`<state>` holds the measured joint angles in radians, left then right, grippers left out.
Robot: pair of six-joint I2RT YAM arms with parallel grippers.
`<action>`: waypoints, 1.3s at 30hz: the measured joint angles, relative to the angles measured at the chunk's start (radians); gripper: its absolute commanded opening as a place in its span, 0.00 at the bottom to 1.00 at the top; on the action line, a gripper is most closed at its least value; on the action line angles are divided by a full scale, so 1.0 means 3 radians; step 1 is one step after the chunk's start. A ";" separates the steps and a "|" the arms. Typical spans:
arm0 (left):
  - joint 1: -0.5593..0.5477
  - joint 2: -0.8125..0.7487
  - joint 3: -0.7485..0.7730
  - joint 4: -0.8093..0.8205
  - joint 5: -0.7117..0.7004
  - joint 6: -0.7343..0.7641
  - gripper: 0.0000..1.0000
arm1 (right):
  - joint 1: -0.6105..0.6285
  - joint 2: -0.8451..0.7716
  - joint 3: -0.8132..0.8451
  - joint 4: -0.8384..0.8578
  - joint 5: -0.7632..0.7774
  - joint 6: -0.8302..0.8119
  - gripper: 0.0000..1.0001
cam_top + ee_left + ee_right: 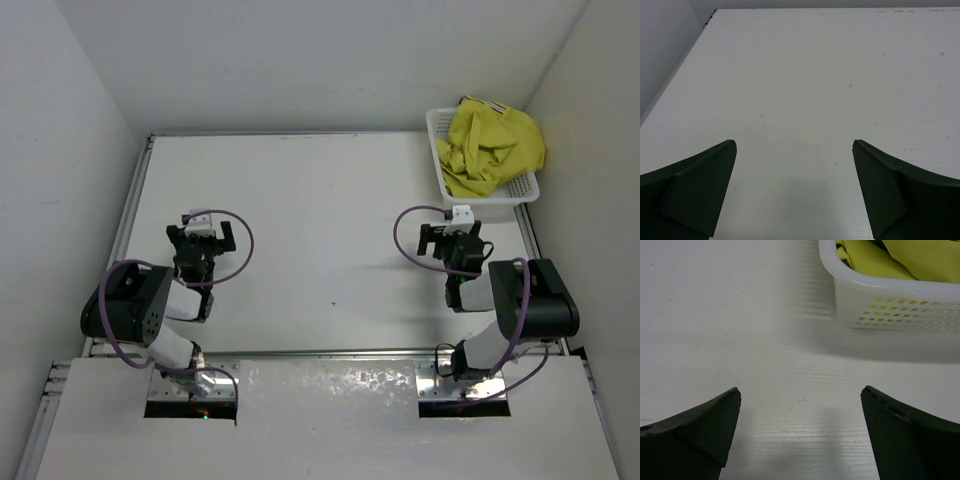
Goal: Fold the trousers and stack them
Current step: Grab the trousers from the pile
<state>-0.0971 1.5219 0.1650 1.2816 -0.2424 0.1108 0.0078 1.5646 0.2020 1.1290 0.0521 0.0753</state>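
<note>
The mustard yellow-green trousers [492,146] lie crumpled in a white perforated basket [437,152] at the table's far right corner. They also show in the right wrist view [920,257], heaped above the basket's rim [875,287]. My right gripper [449,229] is open and empty, a short way in front of the basket; its fingers [705,430] frame bare table. My left gripper [202,227] is open and empty over the left half of the table, far from the trousers; its fingers [700,185] frame bare table.
The white table [320,220] is walled on the left, back and right. A metal rail [128,215] runs along its left edge. The basket stands against the right wall.
</note>
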 measured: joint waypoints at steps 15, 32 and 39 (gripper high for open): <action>0.0085 -0.0231 0.1582 -0.2221 0.0868 0.0404 1.00 | -0.0226 -0.0055 0.3811 -0.3599 -0.0197 0.0219 0.26; -0.0053 -0.0295 0.2846 -0.4486 0.1311 0.1226 1.00 | -0.0684 0.2987 0.6402 -0.5637 0.0244 0.0776 0.71; -0.0053 -0.0201 0.2847 -0.4593 0.1344 0.1232 1.00 | -0.0671 0.2831 0.6397 -0.5665 0.0191 0.0696 0.00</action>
<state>-0.1131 1.4616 1.0191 -0.0963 0.1608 0.4805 -0.1936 2.4138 2.1212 -0.5705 0.1093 0.2840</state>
